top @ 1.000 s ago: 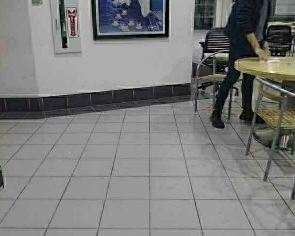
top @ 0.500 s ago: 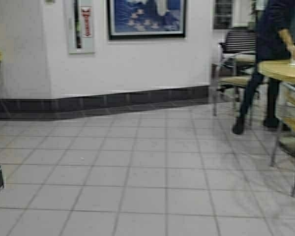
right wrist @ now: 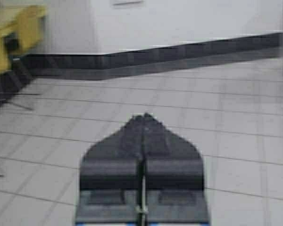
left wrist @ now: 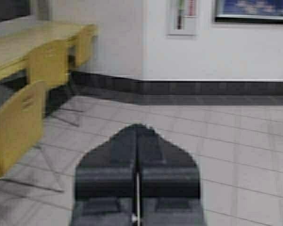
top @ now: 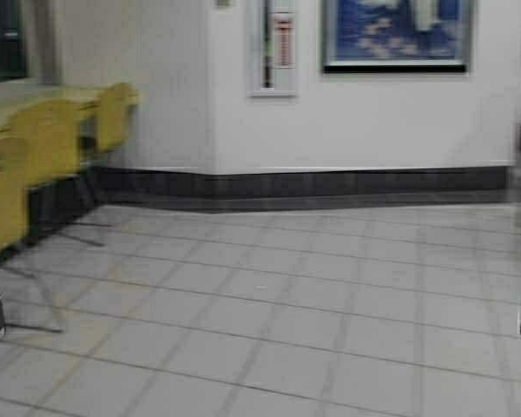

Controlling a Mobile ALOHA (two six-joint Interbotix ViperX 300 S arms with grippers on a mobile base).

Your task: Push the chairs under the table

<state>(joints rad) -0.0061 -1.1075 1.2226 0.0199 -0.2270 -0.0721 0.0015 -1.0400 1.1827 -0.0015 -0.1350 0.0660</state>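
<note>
High view is showing a red sign [top: 283,39] with writing too blurred to read, hanging in a wall case at top centre beside a blue picture [top: 394,30]. The chairs [top: 43,139] are standing in a row at the left edge, along the table [top: 17,95] at upper left. The left gripper [left wrist: 137,134] is pointing forward over the tiled floor [top: 286,287], fingers clenched together. The right gripper [right wrist: 143,123] is doing likewise, low at the right, fingers pressed together.
</note>
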